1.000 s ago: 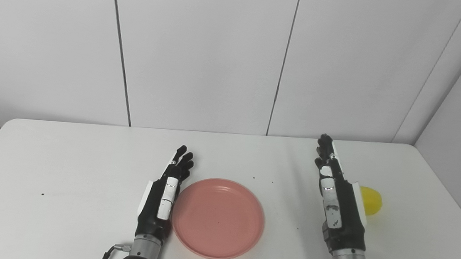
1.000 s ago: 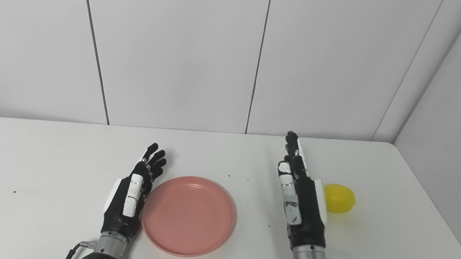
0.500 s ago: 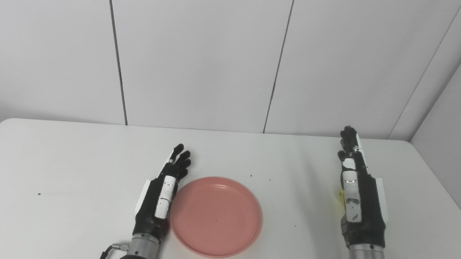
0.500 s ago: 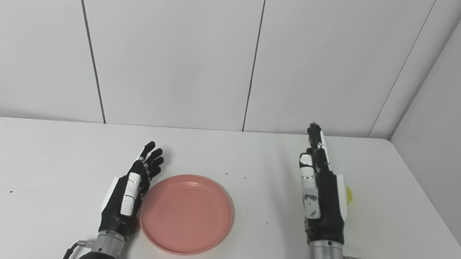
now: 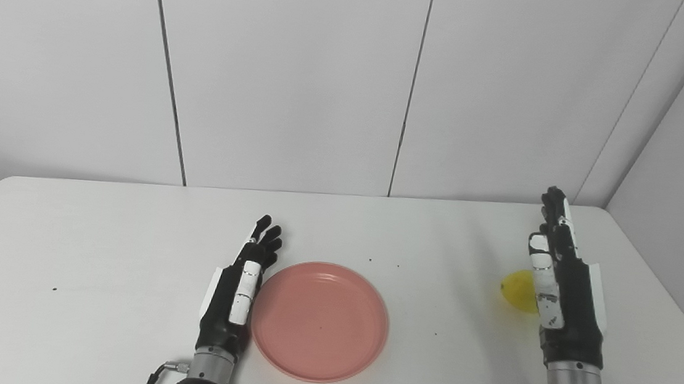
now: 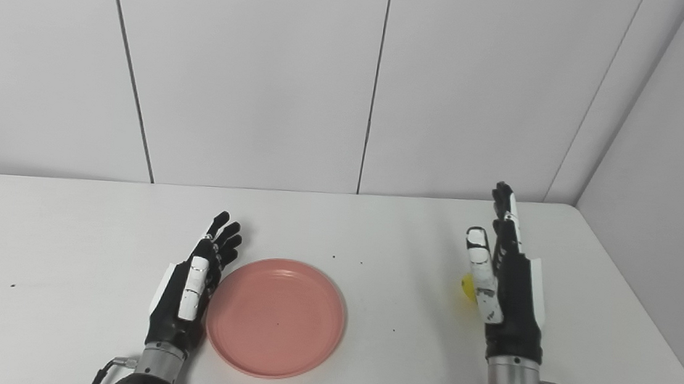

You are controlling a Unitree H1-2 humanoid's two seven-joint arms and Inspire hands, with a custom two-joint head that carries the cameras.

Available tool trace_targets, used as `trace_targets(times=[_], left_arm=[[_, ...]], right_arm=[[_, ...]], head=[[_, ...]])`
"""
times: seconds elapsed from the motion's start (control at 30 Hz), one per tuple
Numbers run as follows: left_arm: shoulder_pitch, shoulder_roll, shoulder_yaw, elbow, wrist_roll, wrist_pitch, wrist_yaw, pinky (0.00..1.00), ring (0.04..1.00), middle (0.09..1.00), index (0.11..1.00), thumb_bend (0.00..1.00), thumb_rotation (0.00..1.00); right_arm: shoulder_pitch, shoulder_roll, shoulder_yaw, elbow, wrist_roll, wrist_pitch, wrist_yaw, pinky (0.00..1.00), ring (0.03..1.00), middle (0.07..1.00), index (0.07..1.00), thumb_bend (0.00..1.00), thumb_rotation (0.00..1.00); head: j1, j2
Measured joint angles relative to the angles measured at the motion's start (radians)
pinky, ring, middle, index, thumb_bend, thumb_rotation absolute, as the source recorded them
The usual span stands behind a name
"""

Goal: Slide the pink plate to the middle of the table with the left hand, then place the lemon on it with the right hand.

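Since the earlier frame, right hand [image 5: 562,292] is carried rightward past lemon [image 5: 518,290], fingers extended, nothing held | left hand [image 5: 239,288] is kept flat, fingers spread, beside pink plate [image 5: 321,320], apparently its pushing edge | plate is seen mid-table [image 5: 96,238] | lemon is shown mostly in left eye view, a sliver in right.

White table [image 5: 96,238] with rounded corners, pale panelled walls [image 5: 290,76] with dark vertical seams
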Motion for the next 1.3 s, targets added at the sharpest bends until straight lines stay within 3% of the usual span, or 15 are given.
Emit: trace_targets(times=[0.5, 0.6, 0.7, 0.83, 1.1, 1.3], left_arm=[[0.005, 0.002, 0.004, -0.017, 0.001, 0.015, 0.0, 0.94, 0.934, 0.933, 0.938, 0.74, 1.0], [0.007, 0.006, 0.004, -0.023, 0.001, 0.026, 0.0, 0.94, 0.936, 0.935, 0.939, 0.75, 1.0], [0.011, 0.016, 0.007, -0.03, 0.0, 0.046, -0.002, 0.93, 0.932, 0.931, 0.936, 0.76, 1.0], [0.01, 0.031, 0.012, -0.027, -0.022, 0.046, -0.016, 0.91, 0.921, 0.924, 0.93, 0.78, 1.0], [-0.001, 0.054, 0.024, -0.008, -0.07, 0.041, -0.051, 0.88, 0.9, 0.907, 0.914, 0.8, 1.0], [-0.031, 0.078, 0.034, 0.045, -0.097, -0.003, -0.081, 0.89, 0.901, 0.912, 0.918, 0.8, 1.0]], right_arm=[[-0.015, -0.002, -0.019, 0.0, -0.037, 0.015, -0.007, 1.0, 0.976, 0.954, 0.952, 0.68, 0.88], [-0.015, -0.013, -0.02, -0.001, -0.091, 0.066, -0.009, 0.97, 0.965, 0.944, 0.942, 0.69, 0.8], [-0.014, -0.014, -0.021, -0.002, -0.16, 0.121, -0.022, 0.92, 0.943, 0.938, 0.945, 0.71, 0.65], [-0.014, -0.013, -0.021, -0.001, -0.173, 0.128, -0.025, 0.91, 0.929, 0.933, 0.945, 0.77, 0.48], [-0.016, -0.006, -0.019, 0.05, -0.21, 0.133, -0.043, 0.95, 0.961, 0.946, 0.957, 0.81, 0.38], [-0.025, -0.005, -0.014, 0.051, -0.272, 0.215, -0.045, 0.91, 0.947, 0.955, 0.96, 0.85, 0.37]], head=[[-0.025, 0.0], [-0.072, -0.005], [-0.095, -0.009], [-0.172, -0.024], [-0.224, -0.029], [-0.229, -0.026]])
